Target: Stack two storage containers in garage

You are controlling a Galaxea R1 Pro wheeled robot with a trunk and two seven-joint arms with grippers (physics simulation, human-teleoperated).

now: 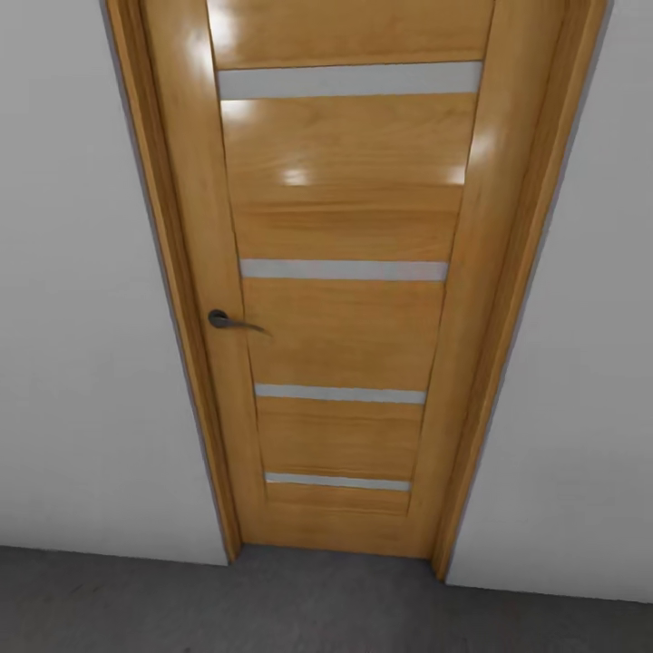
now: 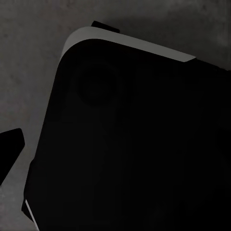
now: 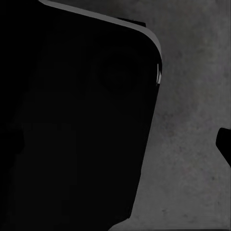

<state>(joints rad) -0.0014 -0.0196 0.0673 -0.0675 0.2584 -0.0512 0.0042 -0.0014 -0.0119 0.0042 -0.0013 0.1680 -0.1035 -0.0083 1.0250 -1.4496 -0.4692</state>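
Head view: wooden door [image 1: 345,272], grey floor [image 1: 272,608].

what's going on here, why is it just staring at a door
Nothing is being handled right now. The head camera faces a closed honey-brown wooden door with pale horizontal strips and a dark lever handle, set in a light-grey wall above a dark grey floor. Both wrist cameras look down at the robot's own dark base over mottled concrete. The robot seems to be in transit.
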